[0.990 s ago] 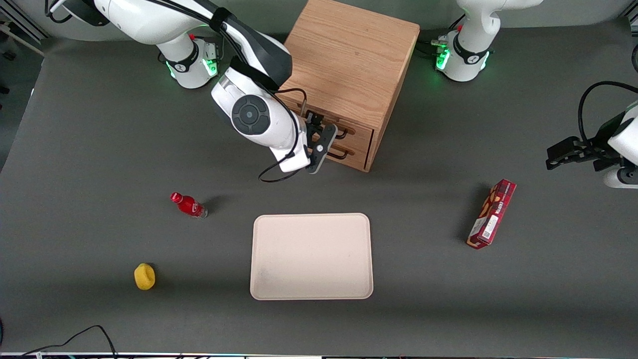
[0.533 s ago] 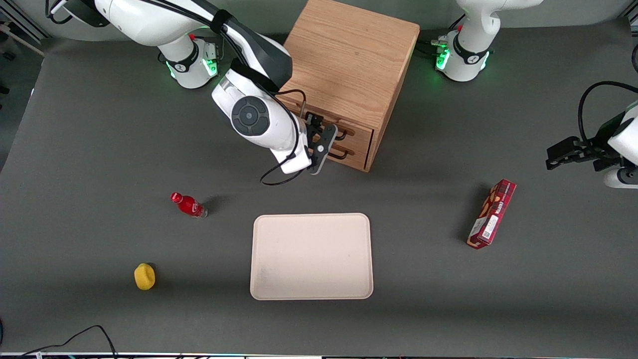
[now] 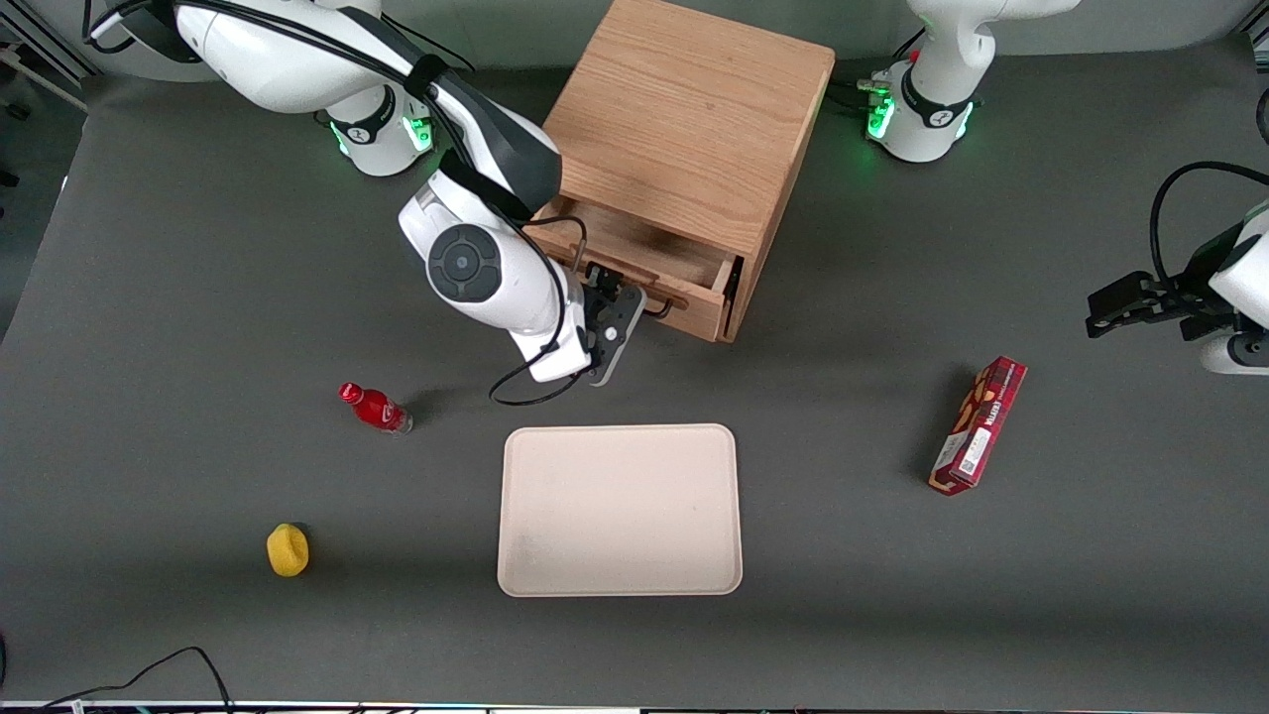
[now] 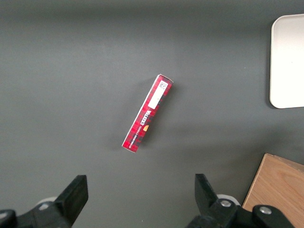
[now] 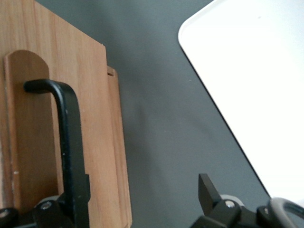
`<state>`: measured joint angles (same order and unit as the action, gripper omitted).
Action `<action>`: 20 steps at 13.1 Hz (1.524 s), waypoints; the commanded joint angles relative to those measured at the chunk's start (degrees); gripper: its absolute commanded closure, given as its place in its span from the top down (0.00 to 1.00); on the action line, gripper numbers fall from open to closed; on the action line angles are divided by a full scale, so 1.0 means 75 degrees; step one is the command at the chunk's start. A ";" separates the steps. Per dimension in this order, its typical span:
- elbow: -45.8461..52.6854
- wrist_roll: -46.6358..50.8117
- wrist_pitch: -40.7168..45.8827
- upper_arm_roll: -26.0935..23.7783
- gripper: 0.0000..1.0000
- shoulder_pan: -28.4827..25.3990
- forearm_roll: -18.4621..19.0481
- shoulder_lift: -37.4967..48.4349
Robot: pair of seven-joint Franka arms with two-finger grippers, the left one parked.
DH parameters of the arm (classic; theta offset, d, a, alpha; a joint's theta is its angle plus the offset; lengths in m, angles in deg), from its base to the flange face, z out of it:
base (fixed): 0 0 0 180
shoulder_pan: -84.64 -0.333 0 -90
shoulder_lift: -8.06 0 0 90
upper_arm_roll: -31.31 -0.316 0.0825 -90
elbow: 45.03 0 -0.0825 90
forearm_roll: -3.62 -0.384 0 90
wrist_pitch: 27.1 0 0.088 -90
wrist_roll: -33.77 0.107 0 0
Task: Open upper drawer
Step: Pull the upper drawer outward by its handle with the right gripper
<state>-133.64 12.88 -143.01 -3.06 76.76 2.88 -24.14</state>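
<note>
Front view: gripper (image 3: 617, 309) at pulled-out upper drawer's (image 3: 649, 270) handle (image 3: 662, 309).

red box (image 4: 147, 113), tray (image 4: 287, 61), cabinet (image 4: 278, 190)

White arm (image 3: 476, 268), black gripper (image 3: 613, 315)

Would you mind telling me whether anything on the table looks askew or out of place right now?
Only the red bottle lies tipped on its side. The upper drawer stands partly pulled out, as intended, with the gripper at its handle.
</note>
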 commanded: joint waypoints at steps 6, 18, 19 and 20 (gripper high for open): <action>0.0365 -0.0508 -0.0003 0.0328 1.00 0.0160 0.0086 -0.0136; 0.1467 -0.0531 -0.0143 0.0773 1.00 0.0219 0.0086 -0.0862; 0.1537 -0.0543 -0.0155 0.0820 1.00 0.0219 0.0086 -0.0874; 0.1607 -0.0613 -0.0155 0.0820 1.00 0.0231 0.0086 -0.0921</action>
<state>-124.60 9.91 -143.95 2.92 78.70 2.89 -28.99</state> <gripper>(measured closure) 0.000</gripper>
